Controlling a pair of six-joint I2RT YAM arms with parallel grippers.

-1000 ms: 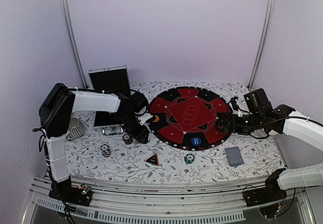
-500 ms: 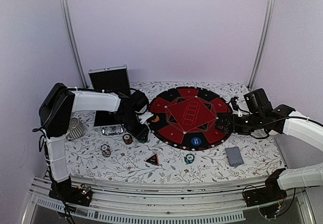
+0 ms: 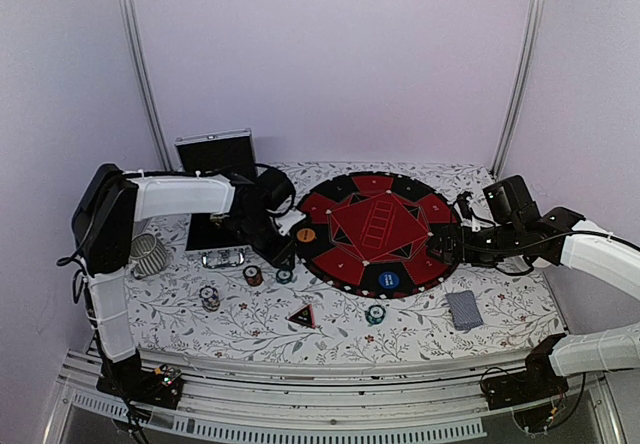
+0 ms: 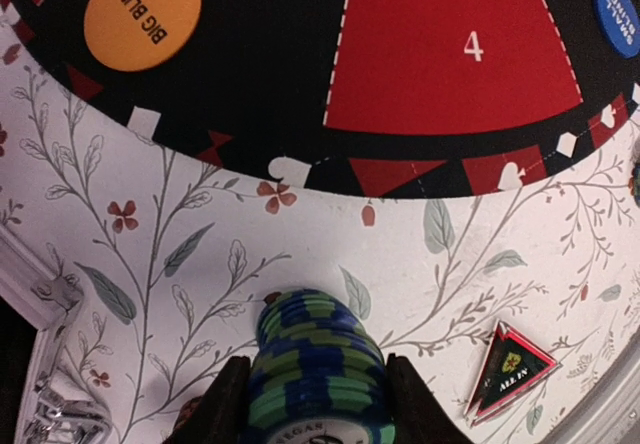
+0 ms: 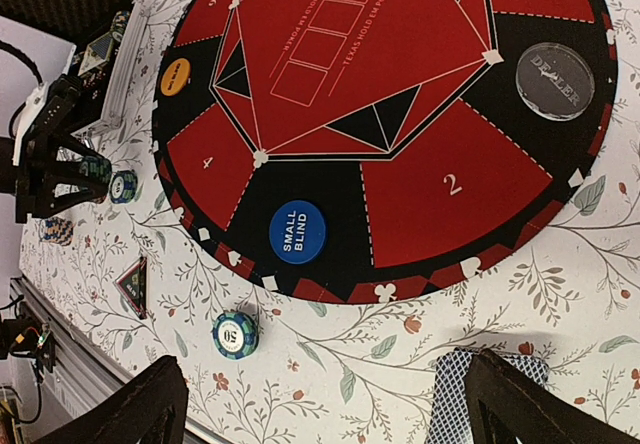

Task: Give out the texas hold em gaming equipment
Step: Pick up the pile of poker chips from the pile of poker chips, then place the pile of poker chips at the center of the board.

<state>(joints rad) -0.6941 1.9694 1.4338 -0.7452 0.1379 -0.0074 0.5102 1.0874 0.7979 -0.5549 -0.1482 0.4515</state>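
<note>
**Left arm.** My left gripper (image 3: 275, 254) is low over the floral tablecloth (image 3: 250, 326), just off the left rim of the round mat (image 3: 372, 226). The wrist view shows a teal chip stack (image 4: 318, 349) standing between my fingers (image 4: 225, 409), with one finger close against each side. I cannot tell whether the pads are pressing on it, or whether its base rests on the cloth.

**Right arm.** My right gripper (image 5: 325, 379) hovers at the right side of the mat. Its jaws are spread wide and nothing is held between them. The deck of cards (image 3: 463, 309) lies face down on the cloth below it, off the mat, toward the front right.

**On the mat.**
- The orange button (image 4: 142, 16), marked BIG BLIND, sits on a black wedge at the left edge.
- The blue button (image 5: 297, 231), marked SMALL BLIND, sits on the black wedge at the near edge, between red sectors 4 and 2.
- The dealer button (image 5: 555, 79) sits on a black wedge on the right side.

**Off the mat, on the cloth.**
- The red-black triangle (image 3: 302, 315), marked ALL IN, lies flat in front of the mat.
- A short teal stack (image 3: 375, 314), marked 50 on top, stands just off the near rim, to the right of the triangle.
- A brown chip stack (image 3: 253, 275) stands just left of the stack at my left fingers.
- Another chip stack (image 3: 209, 297) stands further left and nearer the front; its colour is not clear.

**Other.** The black case (image 3: 215, 159) stands open at the back left, behind my left arm.
</note>
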